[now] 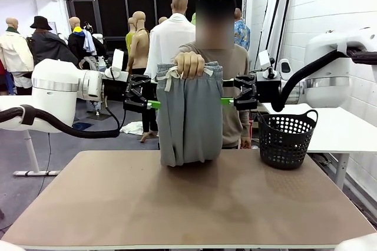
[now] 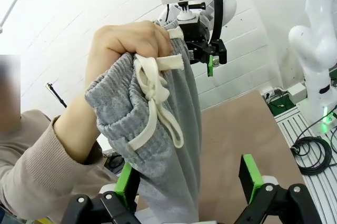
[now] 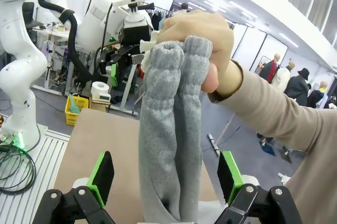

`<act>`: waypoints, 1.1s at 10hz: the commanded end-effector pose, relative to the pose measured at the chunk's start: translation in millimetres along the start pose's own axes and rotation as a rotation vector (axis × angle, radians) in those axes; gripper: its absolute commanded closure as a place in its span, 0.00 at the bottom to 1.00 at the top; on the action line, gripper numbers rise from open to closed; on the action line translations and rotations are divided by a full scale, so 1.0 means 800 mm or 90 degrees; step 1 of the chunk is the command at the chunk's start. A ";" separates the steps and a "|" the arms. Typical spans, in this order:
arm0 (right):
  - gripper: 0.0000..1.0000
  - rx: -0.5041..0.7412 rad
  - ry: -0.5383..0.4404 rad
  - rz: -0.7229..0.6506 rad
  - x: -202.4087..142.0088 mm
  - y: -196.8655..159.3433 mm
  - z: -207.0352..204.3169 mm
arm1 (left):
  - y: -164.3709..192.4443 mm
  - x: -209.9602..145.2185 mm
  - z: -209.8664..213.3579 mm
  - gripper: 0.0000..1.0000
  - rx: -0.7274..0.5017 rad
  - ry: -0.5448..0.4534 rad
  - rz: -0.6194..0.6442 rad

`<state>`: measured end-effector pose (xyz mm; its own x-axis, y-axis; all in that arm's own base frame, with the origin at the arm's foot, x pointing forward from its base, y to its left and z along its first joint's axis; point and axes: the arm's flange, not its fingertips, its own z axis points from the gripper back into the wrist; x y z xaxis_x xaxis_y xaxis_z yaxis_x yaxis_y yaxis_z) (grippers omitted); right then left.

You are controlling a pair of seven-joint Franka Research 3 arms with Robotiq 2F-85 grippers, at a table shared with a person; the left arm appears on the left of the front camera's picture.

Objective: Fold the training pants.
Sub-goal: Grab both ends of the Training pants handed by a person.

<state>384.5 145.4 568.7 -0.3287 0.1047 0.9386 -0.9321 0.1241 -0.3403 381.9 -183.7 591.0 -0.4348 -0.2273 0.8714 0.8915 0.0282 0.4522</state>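
Front view first: training pants (image 1: 189, 115) dangling from a person's hand (image 1: 189, 64) bunched on the waistband, above the far middle of the desk (image 1: 188, 204). Long axis plumb vertical, waistband up, doubled-over lower end down at the desk top (touching or not, hard to call). Left gripper (image 1: 150, 100) and right gripper (image 1: 231, 98) level with the upper cloth, one on each side, jaws spread wide, nothing gripped. From the left wrist, something extra: pale drawstring (image 2: 158, 98) looping down the grey fabric. From the right wrist, the plain doubled edge of the waistband instead. Back in front: black perforated basket (image 1: 287, 142) at the desk's far right corner, contents out of sight.
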 end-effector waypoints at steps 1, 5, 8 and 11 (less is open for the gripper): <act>0.00 0.001 -0.034 0.008 -0.004 -0.013 -0.016 | 0.007 -0.007 -0.013 0.00 0.024 -0.014 -0.024; 0.00 0.033 -0.056 0.001 -0.002 -0.029 -0.027 | 0.007 0.002 -0.025 0.00 0.040 -0.041 -0.039; 0.00 0.058 -0.072 -0.020 -0.004 -0.034 -0.034 | 0.012 0.010 -0.036 0.00 0.023 -0.075 -0.011; 0.00 0.059 -0.080 -0.020 -0.003 -0.037 -0.037 | 0.018 0.022 -0.038 0.00 0.034 -0.065 0.020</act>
<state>412.1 167.1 571.7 -0.3092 0.0125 0.9509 -0.9505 0.0286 -0.3094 387.4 -210.7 598.4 -0.4397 -0.1361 0.8878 0.8911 0.0571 0.4501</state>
